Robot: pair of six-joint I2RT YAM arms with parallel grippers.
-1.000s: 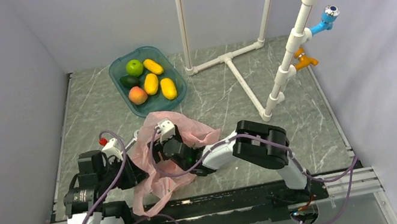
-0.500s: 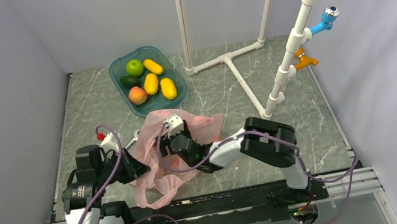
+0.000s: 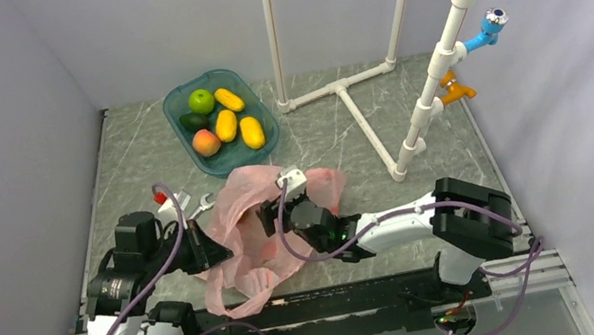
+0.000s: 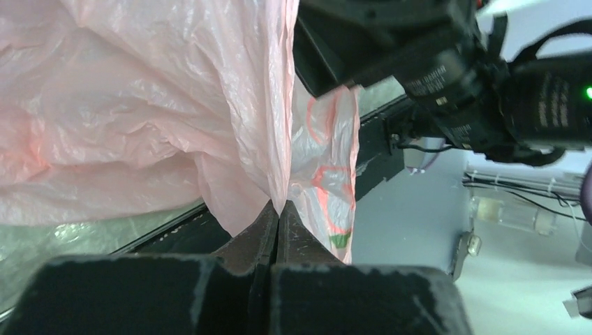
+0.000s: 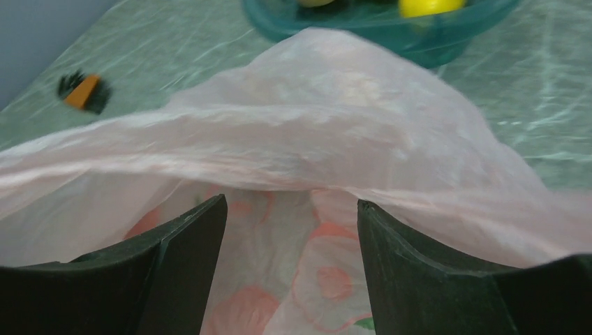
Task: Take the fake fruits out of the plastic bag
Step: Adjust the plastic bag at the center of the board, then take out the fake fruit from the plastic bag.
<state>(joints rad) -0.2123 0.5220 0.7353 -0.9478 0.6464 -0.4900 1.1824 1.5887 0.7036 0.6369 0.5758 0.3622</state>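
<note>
Near the front edge of the table [image 3: 334, 138], the bag [image 3: 250, 207] lies crumpled between my arms. My left gripper [image 4: 279, 209] pinches its film tight; my right gripper [image 5: 290, 237] is spread wide under a fold. Fruits [image 3: 226, 125] sit in the tray [image 3: 173, 123] beyond.

"What's in the tray [image 3: 175, 104]?"

"6 pieces: 1 apple [image 3: 201, 101], 1 avocado [image 3: 194, 121], 1 peach [image 3: 205, 143] and 3 yellow ones [image 3: 229, 99], [image 3: 225, 126], [image 3: 252, 132]."

"Trays and bags on the bench [image 3: 325, 140]?"

"1 tray, 1 bag [image 3: 239, 197]."

"Arms?"

"2: left arm [image 3: 125, 278], right arm [image 3: 412, 221]."

"Taps?"

"2: 1 blue tap [image 3: 489, 28], 1 orange tap [image 3: 455, 89], both on 1 pipe [image 3: 451, 23]."
</note>
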